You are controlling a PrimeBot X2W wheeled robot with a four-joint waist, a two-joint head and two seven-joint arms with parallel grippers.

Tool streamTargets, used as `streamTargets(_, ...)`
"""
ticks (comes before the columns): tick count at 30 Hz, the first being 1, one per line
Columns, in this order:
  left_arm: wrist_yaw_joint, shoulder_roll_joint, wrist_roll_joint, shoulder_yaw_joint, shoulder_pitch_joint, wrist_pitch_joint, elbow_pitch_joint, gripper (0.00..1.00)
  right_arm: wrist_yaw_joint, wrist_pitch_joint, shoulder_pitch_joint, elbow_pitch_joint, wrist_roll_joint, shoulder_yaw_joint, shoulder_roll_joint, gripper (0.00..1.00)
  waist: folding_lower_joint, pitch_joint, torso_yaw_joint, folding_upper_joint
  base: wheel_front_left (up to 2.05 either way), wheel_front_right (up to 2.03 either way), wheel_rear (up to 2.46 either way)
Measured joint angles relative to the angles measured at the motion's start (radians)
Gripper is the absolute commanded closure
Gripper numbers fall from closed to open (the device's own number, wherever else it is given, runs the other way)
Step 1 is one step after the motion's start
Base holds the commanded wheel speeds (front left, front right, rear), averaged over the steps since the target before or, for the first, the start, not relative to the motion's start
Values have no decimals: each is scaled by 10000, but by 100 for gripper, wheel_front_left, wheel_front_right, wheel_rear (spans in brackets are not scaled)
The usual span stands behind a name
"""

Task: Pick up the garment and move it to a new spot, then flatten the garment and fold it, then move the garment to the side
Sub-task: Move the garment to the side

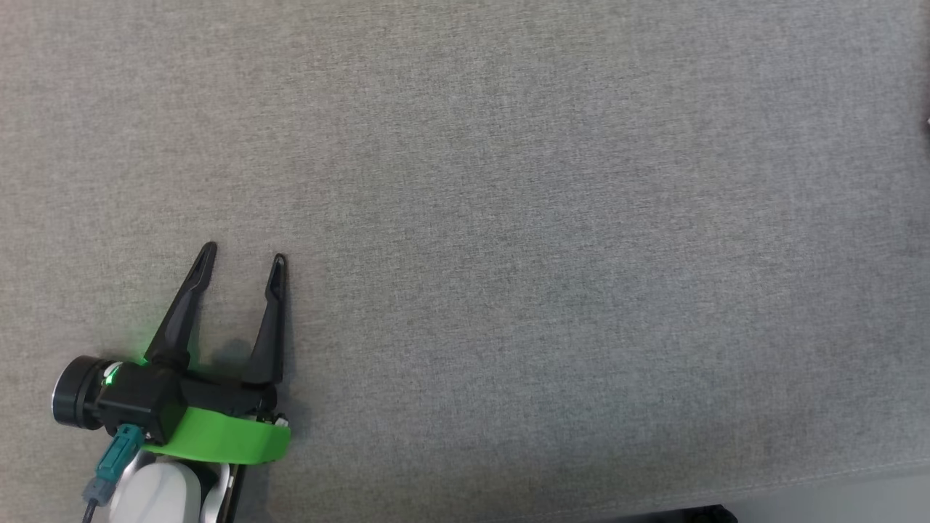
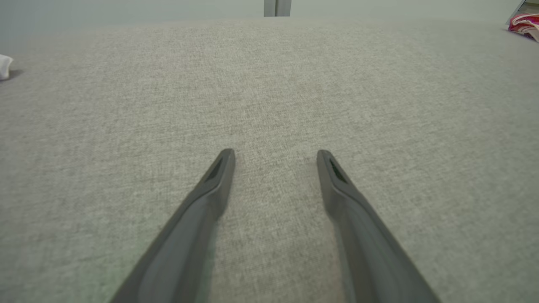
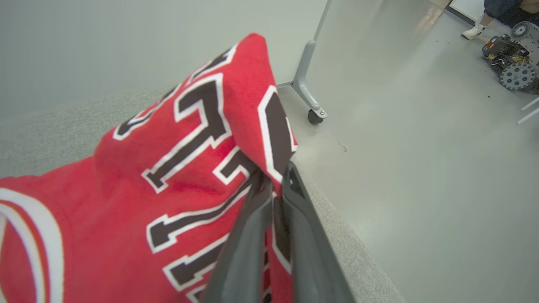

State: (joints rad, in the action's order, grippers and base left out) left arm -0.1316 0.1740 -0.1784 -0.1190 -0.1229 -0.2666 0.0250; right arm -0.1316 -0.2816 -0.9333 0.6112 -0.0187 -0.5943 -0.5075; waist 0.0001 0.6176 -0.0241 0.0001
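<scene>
The garment (image 3: pixel 177 168) is a red jersey with black, white-edged lettering. In the right wrist view it is bunched up and lifted near the right edge of the grey fabric surface (image 3: pixel 54 130). My right gripper (image 3: pixel 273 181) is shut on a fold of it, cloth pinched between the two dark fingers. A small red and pale scrap of the garment (image 2: pixel 524 24) peeks in at the far top right of the left wrist view. My left gripper (image 1: pixel 243 258) rests low over the bare grey surface at the lower left of the head view, open, with nothing between its fingers (image 2: pixel 219 168).
Grey woven surface (image 1: pixel 508 218) spans the head view; its front edge (image 1: pixel 835 476) shows at the lower right. A small white thing (image 2: pixel 4 67) lies at the far left. Beyond the edge is pale floor with a castor-footed panel leg (image 3: pixel 309 97), a wheeled machine (image 3: pixel 511 54) and a person's shoe (image 3: pixel 473 31).
</scene>
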Motion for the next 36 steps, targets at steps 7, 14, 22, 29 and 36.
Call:
streamTargets(7, 0, -81, -27, 84, 56, 0, -40, 0, 0, 226, -409, -81, -1327, -512, -290, 0, 0, 63, 286, 0, 0, 0, 0)
streamTargets(14, 0, -545, -6, 305, 193, 17, 169, 0, 2, 2522, 66, -867, -1624, 568, 261, 0, 0, -459, 153, -1, 0, 0, 0)
streamTargets(22, 0, -1045, -73, 497, 727, 23, 746, 0, 0, 4470, 3348, -2527, -211, 2054, 1127, 0, -1, -1847, 190, -1, 0, 0, 0)
streamTargets(29, 44, -1214, -165, 953, 1417, 23, 1076, 0, 2, 5285, 6657, -4265, 495, 3457, 2389, 0, -1, -3334, 331, -1, 0, 0, 0)
streamTargets(36, 257, -1233, -456, 1101, 1891, 23, 1156, 0, -4, 5432, 8813, -4943, 560, 4805, 3471, 0, -2, -4651, 467, 0, 0, 0, 0)
